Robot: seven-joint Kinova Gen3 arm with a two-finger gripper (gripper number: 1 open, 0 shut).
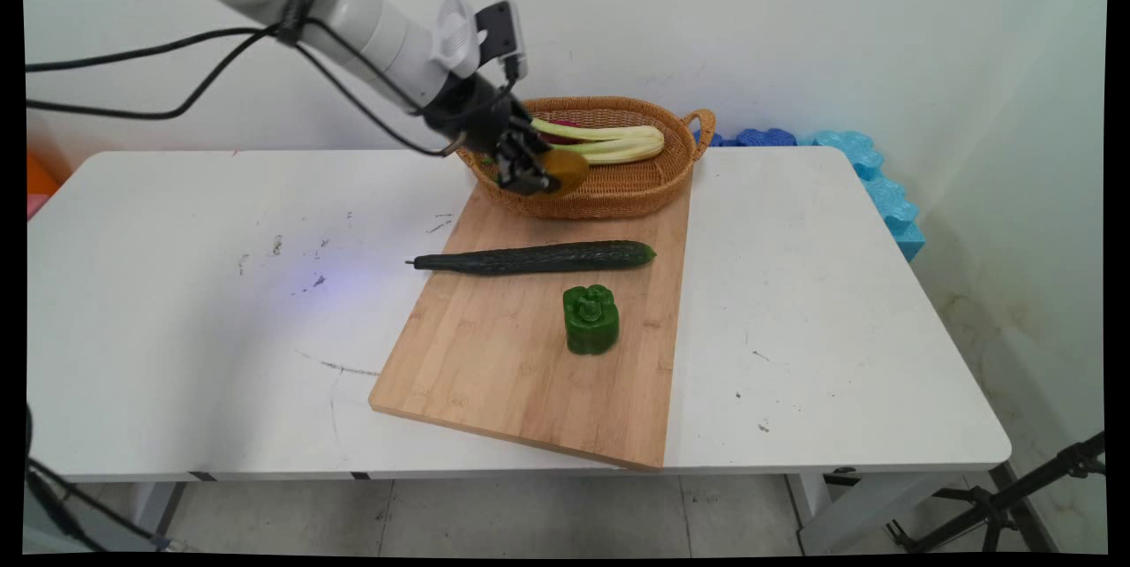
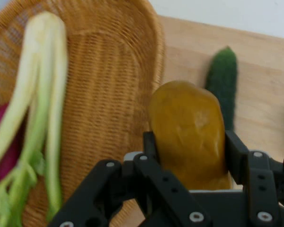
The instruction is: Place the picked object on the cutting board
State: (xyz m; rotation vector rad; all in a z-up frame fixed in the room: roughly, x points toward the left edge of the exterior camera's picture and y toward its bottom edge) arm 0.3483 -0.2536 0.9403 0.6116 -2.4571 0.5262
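My gripper [image 1: 540, 174] is shut on a brownish-yellow potato [image 1: 565, 170], held above the near left rim of a wicker basket [image 1: 618, 192]. In the hand view the potato [image 2: 189, 132] sits between the two black fingers [image 2: 236, 151], over the basket's edge [image 2: 132, 71]. Inside the basket lie a pale green bunch of celery and a dark red thing [image 2: 7, 142] half hidden under it. On the wooden cutting board [image 1: 494, 364] in front of the basket lie a long dark cucumber [image 1: 538, 257] and a green bell pepper [image 1: 591, 319].
The board rests on a white table [image 1: 830, 320], its far end under the basket. Blue foam blocks [image 1: 874, 183] lie at the table's far right corner by the wall. Black cables [image 1: 177, 64] hang from the arm at the upper left.
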